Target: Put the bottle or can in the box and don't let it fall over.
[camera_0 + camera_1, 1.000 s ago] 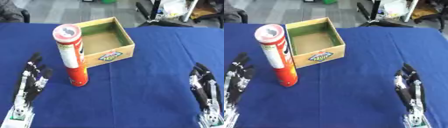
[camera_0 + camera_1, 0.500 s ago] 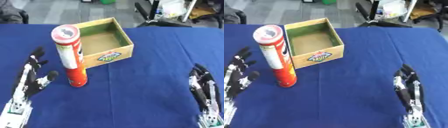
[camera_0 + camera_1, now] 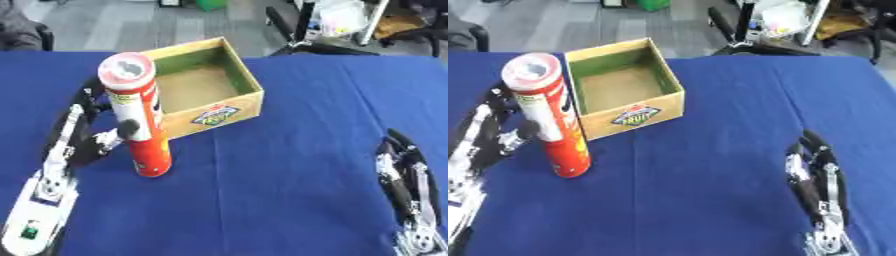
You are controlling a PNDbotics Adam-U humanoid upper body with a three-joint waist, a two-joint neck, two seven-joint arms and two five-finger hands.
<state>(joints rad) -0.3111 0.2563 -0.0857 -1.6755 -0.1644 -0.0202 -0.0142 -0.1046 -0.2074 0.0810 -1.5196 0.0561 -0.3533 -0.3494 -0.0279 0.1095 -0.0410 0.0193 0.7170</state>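
Blue cloth: covers the bench (image 3: 289, 165) from edge to edge.
Can: tall red tube (image 3: 140, 117) with a pale lid, upright on the cloth, just outside the box's near left corner.
Box: open wooden box (image 3: 229, 107), green inside, a logo on its front wall.
Left hand: left hand (image 3: 83, 135) beside the can, fingers (image 3: 87, 92) spread and mostly straight, thumb in front of the can, not touching it; not closed round it.
Right hand: right hand (image 3: 815, 185) low at the right, above the cloth, fingers straight, holding nothing.
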